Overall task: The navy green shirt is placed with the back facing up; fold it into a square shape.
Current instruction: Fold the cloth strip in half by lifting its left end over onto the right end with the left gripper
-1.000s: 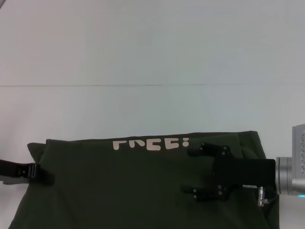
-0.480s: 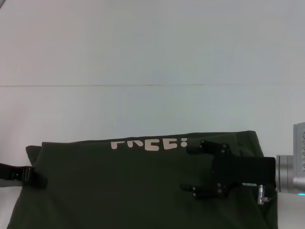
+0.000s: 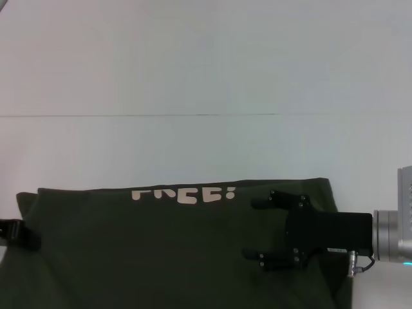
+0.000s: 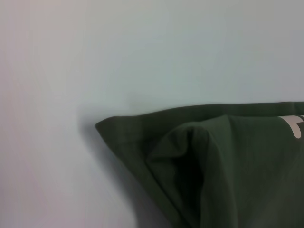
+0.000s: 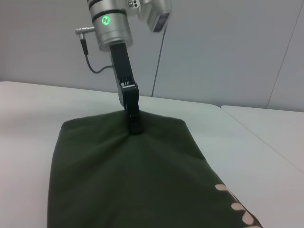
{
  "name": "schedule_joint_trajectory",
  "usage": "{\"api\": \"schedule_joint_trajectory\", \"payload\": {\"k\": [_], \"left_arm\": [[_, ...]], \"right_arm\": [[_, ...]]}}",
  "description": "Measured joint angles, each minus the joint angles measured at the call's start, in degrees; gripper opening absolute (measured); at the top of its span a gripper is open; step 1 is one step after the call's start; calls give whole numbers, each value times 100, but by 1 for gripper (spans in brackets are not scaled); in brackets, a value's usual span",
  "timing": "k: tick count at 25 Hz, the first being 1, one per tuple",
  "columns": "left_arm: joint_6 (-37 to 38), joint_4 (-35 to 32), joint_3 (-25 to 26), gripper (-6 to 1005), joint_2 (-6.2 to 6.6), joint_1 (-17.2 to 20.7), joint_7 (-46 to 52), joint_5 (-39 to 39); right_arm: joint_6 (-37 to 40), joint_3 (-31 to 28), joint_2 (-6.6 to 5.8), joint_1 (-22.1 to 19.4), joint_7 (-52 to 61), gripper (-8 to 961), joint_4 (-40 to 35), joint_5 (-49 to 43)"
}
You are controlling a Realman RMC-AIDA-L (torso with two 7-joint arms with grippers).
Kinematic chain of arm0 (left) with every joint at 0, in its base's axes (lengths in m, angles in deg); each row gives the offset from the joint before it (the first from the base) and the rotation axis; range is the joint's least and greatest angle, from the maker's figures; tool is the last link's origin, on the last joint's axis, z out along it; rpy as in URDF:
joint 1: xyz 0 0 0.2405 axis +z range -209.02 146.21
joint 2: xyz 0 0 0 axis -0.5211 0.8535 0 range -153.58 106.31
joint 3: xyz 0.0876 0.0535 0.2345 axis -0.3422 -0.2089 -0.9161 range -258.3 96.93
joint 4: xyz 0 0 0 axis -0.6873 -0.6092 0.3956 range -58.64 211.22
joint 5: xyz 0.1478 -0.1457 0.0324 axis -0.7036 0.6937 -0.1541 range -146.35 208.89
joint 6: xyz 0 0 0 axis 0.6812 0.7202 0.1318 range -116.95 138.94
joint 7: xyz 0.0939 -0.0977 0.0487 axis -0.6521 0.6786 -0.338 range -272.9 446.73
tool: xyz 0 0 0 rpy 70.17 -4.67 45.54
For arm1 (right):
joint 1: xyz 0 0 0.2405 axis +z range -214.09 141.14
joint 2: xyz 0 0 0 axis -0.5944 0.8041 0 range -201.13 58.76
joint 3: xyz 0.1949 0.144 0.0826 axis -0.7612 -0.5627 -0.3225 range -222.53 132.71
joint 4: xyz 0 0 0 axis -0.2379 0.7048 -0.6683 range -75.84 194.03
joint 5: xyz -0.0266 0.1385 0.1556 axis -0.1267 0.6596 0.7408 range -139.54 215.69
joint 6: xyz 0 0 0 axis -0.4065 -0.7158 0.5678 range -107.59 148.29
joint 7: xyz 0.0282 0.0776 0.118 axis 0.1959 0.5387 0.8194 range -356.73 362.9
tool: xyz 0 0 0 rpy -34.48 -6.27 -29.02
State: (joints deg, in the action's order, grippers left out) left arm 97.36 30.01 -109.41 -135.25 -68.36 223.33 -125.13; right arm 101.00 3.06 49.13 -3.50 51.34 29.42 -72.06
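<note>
The right gripper was held level from the right edge with its two black fingers spread apart, pointing left, while the left gripper was angled down at the far left, its fingers closed together on the shirt.

What we cannot make out

We see the navy green shirt run off the head view's bottom edge, its cream lettering half folded under. The left gripper is cut by that view's left edge, but the right wrist view shows its fingers closed on the shirt.
</note>
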Motion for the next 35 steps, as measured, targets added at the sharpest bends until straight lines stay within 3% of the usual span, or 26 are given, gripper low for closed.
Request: {"api": "schedule_joint_trajectory", "payload": {"k": [15, 28, 35], "left_arm": [[591, -491, 451, 60, 346, -233, 49, -709], [1284, -513, 503, 62, 413, -451, 506, -653], [1798, -460, 571, 62, 404, -576, 710, 46]], "right_arm": [[49, 11, 0, 8, -6, 920, 23, 2], [55, 79, 6, 36, -50, 919, 23, 1], [53, 82, 9, 10, -60, 919, 23, 17]]}}
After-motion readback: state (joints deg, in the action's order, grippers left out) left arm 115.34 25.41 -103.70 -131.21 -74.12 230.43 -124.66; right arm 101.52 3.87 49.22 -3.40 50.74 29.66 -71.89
